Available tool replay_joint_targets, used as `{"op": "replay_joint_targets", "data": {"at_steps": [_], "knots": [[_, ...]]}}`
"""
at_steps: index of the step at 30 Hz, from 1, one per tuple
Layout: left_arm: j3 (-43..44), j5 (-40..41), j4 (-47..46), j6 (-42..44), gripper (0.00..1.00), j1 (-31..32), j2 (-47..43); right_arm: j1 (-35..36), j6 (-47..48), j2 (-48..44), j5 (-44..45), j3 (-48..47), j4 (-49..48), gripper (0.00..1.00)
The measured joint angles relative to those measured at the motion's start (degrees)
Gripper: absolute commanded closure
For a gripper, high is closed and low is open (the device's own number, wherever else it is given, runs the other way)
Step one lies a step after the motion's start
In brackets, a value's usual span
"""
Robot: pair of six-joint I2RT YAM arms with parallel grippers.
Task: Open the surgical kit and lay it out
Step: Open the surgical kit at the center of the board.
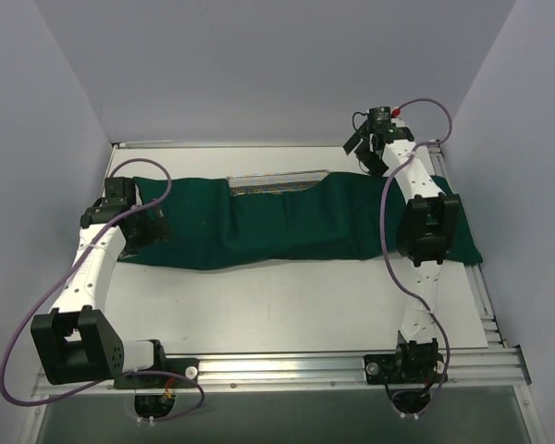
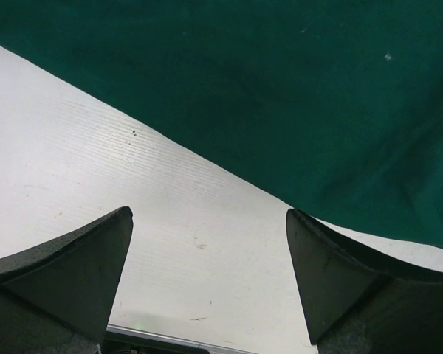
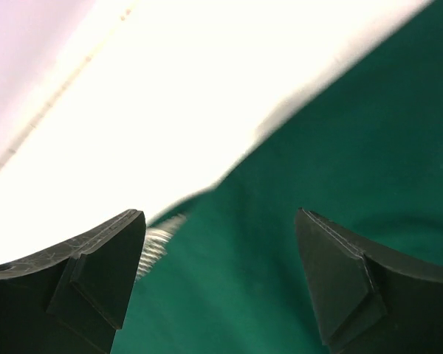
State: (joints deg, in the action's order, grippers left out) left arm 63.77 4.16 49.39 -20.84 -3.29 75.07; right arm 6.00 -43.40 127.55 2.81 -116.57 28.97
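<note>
Between the jaws of the right gripper [image 3: 220, 214] we see nothing held: they stand wide apart, poised over the far edge of the dark green cloth wrap [image 1: 287, 222]. At that edge a small bit of the rectangular silver wire-mesh tray [image 3: 156, 243] peeks out beside the gripper's left jaw. We cannot tell whether the jaws touch the fabric.

The left gripper [image 2: 208, 214] is spread wide as well, with nothing between its jaws. It sits over the white table [image 1: 287, 305], just beside the cloth's edge, which runs on a slant across the view ahead of it.

From above, we find the cloth spread lengthwise across the middle of the table, rumpled and reaching from the left arm's wrist to past the right arm's elbow. It covers nearly the whole tray. Only a narrow strip of mesh shows along the cloth's far edge, near the middle. The right gripper is at the cloth's far edge, right of the mesh strip, and the left gripper at its left end.
</note>
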Motion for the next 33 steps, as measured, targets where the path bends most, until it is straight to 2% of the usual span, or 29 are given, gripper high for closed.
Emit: {"op": "replay_joint_targets", "data": {"at_steps": [5, 14, 20, 21, 23, 29, 33], "knots": [[0.85, -0.04, 0.09, 0.00, 0.07, 0.00, 1.16, 0.22, -3.96, 3.34, 0.17, -5.90, 0.44, 0.17], [2.29, -0.20, 0.13, 0.02, 0.07, 0.17, 1.68, 2.71, -6.12, 10.67, 0.39, -6.34, 3.65, 0.20], [2.99, -0.17, 0.15, 0.04, 0.07, 0.20, 1.99, 3.06, -6.27, 11.10, 1.33, -6.38, 4.35, 0.39], [3.04, -0.17, 0.13, 0.04, 0.07, 0.20, 2.05, 3.06, -6.21, 11.10, 1.42, -6.38, 4.52, 0.49], [3.15, -0.17, 0.20, 0.04, 0.07, 0.20, 2.27, 3.08, -5.99, 11.08, 1.73, -6.38, 4.68, 0.59], [3.82, -0.17, 0.22, 0.04, 0.08, 0.20, 2.82, 3.06, -5.11, 11.08, 2.51, -7.04, 5.03, 0.68], [4.48, -0.15, 0.39, 0.07, 0.08, 0.20, 3.15, 3.06, -3.76, 11.08, 2.95, -8.70, 5.46, 0.93]]}}
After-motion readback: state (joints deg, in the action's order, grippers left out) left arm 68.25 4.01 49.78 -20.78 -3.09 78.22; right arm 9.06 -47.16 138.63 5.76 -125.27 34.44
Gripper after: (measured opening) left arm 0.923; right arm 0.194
